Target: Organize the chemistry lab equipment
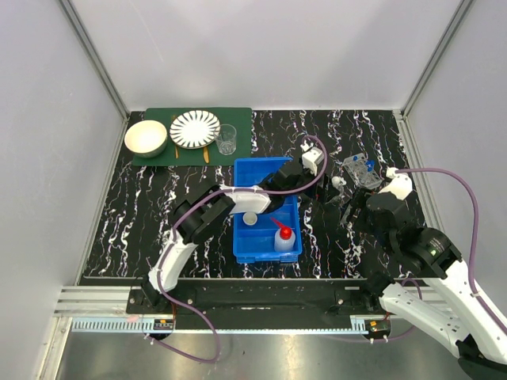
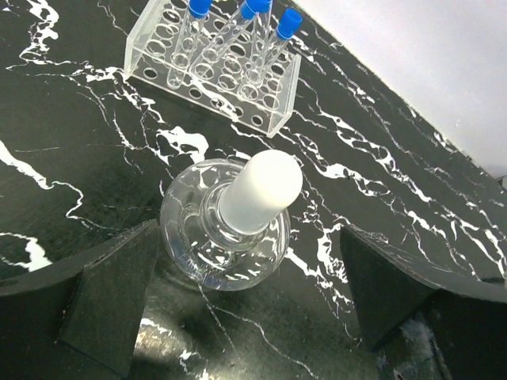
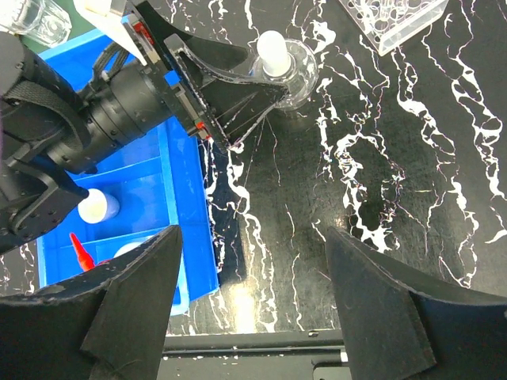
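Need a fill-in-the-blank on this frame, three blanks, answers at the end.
The tubes in the rack have ___ caps.
The squeeze bottle in the bin has a ___ nozzle.
The jaws of the left gripper stand ___ around the flask.
Missing: blue, red, open.

The black, white-veined marble-look tabletop point(image 2: 396, 206) is finished glossy, with light mirrored in it. The small round clear flask point(image 2: 194, 237) is made of smooth, glass-like material and is closed by a matt white stopper point(image 2: 261, 190). The clear plastic tube rack point(image 2: 281, 99) is polished like acrylic. The big blue compartmented bin point(image 3: 186, 206) is moulded in shiny plastic. The fingers point(image 2: 111, 293) of the left gripper point(image 2: 249, 289) are faced in matt black, faintly grainy material.
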`<control>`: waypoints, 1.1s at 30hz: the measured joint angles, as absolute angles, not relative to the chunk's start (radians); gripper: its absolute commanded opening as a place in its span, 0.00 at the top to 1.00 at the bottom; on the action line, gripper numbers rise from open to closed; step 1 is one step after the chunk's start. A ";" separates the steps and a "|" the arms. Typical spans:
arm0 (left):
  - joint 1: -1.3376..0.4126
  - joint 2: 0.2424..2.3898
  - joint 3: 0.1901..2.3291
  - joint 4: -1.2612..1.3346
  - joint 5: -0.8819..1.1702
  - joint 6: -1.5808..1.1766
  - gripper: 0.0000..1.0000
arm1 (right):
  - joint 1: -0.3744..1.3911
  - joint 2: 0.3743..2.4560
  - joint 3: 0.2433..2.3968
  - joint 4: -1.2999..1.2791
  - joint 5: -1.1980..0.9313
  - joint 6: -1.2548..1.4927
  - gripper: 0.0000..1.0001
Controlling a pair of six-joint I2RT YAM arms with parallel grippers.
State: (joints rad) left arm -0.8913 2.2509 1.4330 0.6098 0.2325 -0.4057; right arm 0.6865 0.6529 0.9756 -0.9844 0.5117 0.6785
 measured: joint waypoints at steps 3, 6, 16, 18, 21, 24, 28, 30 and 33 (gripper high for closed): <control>-0.891 2.223 1.446 0.539 0.228 -0.376 0.01 | 0.686 0.661 0.976 -0.984 0.512 0.680 0.16; -0.891 2.195 1.489 0.441 0.219 -0.340 0.01 | 0.686 0.675 0.976 -0.983 0.515 0.683 0.13; -0.823 2.071 1.718 0.049 0.165 -0.312 0.01 | 0.686 0.843 1.050 -0.985 0.615 0.686 0.00; -0.777 2.036 1.748 -0.029 0.160 -0.325 0.01 | 0.686 0.906 1.090 -0.981 0.649 0.686 0.00; -0.706 1.985 1.799 -0.172 0.151 -0.348 0.01 | 0.680 1.007 1.134 -0.970 0.693 0.685 0.00; -0.645 1.942 1.860 -0.334 0.136 -0.359 0.01 | 0.637 1.096 1.164 -0.949 0.691 0.670 0.00; -0.611 1.862 1.917 -0.565 0.072 -0.352 0.01 | 0.506 1.200 1.179 -0.883 0.633 0.628 0.00; -0.609 1.792 1.917 -0.688 0.015 -0.347 0.01 | 0.441 1.256 1.186 -0.852 0.592 0.608 0.00; -0.605 1.666 1.874 -0.803 -0.056 -0.347 0.01 | 0.368 1.355 1.209 -0.810 0.532 0.583 0.00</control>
State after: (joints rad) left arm -0.6048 1.6661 1.8736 -0.8028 -0.0559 -0.3473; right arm 0.3683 1.3552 1.2087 -0.8101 0.5316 0.5831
